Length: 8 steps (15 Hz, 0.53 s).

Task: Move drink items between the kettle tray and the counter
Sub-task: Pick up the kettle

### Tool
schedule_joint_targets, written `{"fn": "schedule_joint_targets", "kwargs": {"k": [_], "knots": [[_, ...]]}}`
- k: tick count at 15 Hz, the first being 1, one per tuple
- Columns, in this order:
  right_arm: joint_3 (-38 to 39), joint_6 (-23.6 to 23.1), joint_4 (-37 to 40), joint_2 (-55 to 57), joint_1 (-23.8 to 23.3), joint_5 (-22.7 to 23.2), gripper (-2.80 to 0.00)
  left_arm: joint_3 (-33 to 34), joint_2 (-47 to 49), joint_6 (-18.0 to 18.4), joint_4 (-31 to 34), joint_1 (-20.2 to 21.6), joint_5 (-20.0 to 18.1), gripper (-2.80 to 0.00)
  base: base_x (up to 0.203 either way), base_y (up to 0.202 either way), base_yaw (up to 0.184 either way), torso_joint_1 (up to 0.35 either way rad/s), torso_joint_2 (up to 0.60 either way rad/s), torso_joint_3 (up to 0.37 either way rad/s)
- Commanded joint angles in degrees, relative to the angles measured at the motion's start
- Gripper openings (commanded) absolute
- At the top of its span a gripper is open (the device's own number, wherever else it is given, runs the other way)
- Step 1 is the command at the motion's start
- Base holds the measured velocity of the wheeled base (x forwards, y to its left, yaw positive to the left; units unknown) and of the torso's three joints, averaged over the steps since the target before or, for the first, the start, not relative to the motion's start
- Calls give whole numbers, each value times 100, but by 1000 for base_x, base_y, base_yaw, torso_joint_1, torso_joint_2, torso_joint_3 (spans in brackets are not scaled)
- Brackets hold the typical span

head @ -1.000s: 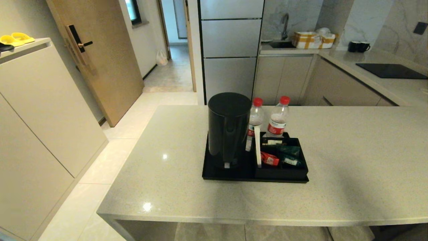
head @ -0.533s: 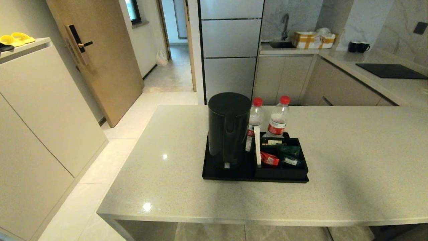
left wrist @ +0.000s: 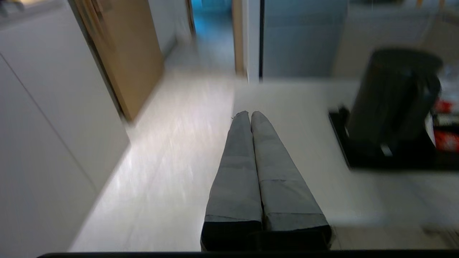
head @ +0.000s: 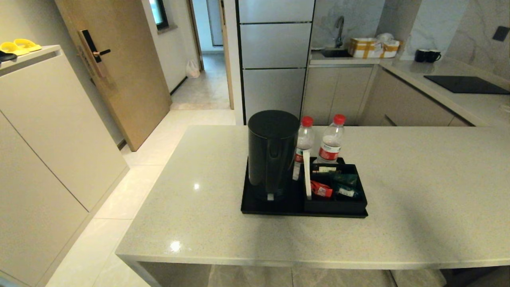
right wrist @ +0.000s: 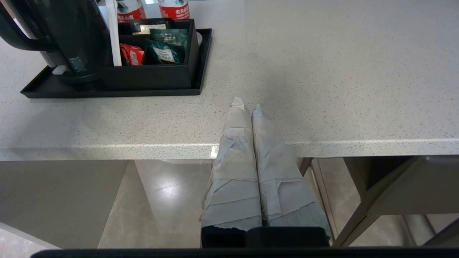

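Since both claws, left gripper [left wrist: 250,115] and right gripper [right wrist: 245,106], are pressed closed and empty, I'd open one first. Then I'd approach the tall matte black cylindrical kettle [head: 273,153] on the flat black tray [head: 255,207] from the pale speckled stone worktop's [head: 418,191] near edge.

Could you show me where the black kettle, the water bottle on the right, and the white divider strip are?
kettle [head: 273,153], head view, middle of its black body.
right water bottle [head: 330,143], head view, just above its red-white label.
white divider strip [head: 307,177], head view, midway up the strip.

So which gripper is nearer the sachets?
Right, probably. The right gripper sits at the counter's front edge, on the sachets' side of the tray; from the left gripper they lie beyond the kettle.
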Motion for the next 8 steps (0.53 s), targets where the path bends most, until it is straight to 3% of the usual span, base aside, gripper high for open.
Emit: {"fn": "schedule_joint_targets", "kwargs": {"k": [1, 3, 5, 8], "knots": [[0, 2, 0, -9, 1, 0, -280, -924, 870, -191, 2042, 23, -658, -280, 0, 0, 0, 0, 0, 0], [0, 2, 0, -9, 1, 0, -280, -992, 1648, -778, 2181, 10, -2157, -280, 0, 0, 0, 0, 0, 0], [0, 2, 9, -9, 1, 0, -280, -1077, 2468, -1149, 2025, -13, -3262, -280, 0, 0, 0, 0, 0, 0], [0, 2, 0, -9, 1, 0, -280, -1054, 3721, -1352, 846, -27, -4800, -280, 0, 0, 0, 0, 0, 0]]}}
